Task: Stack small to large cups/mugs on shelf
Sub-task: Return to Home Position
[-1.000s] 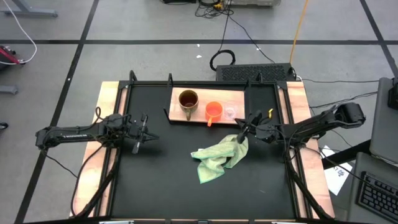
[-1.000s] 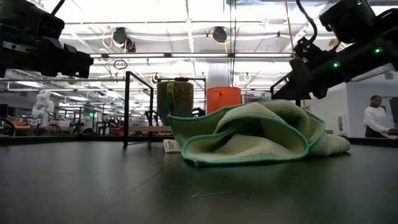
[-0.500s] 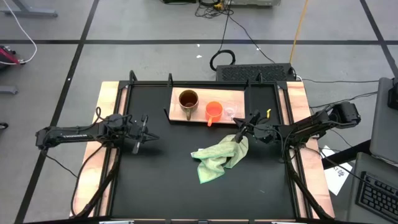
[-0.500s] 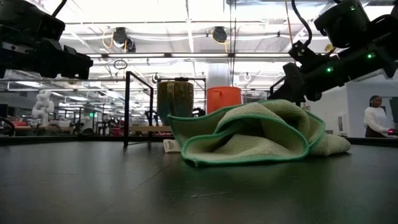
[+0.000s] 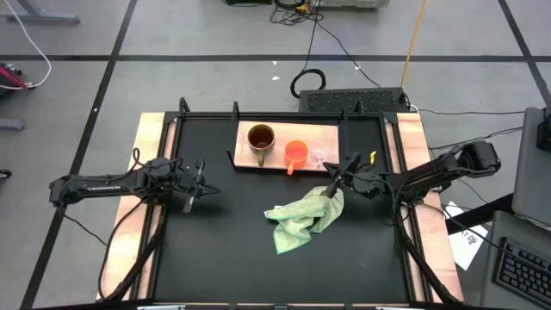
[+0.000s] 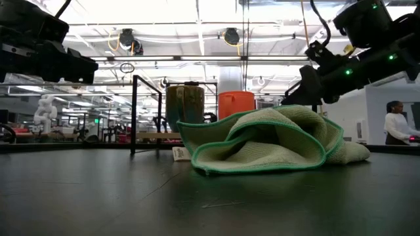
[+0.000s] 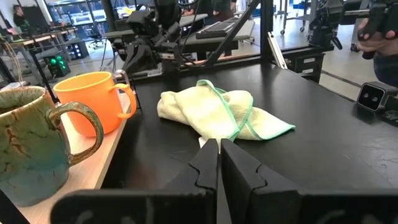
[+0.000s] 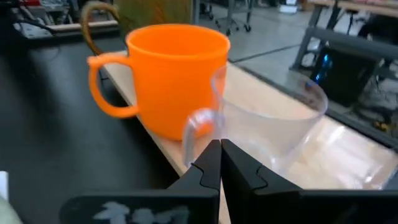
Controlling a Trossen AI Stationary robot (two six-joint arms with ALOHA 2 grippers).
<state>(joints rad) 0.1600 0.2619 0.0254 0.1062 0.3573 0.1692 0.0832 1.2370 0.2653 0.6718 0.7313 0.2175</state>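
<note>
Seeing brown mug (image 5: 261,138), orange cup (image 5: 295,153), glass cup (image 5: 318,156) size-ordered on shelf (image 5: 331,136), upper centre; right jaws nearby, left jaws mid-left, both closed on nothing; I'd home.

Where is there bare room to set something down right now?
Bare table between the left gripper and the green cloth, and along the front edge. On the shelf, only a strip behind the orange cup and glass cup. Crowded where the right gripper sits between cloth and shelf.

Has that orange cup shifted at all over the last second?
No. The orange cup stands at the same spot on the shelf as before, between the brown mug and the clear glass cup.
</note>
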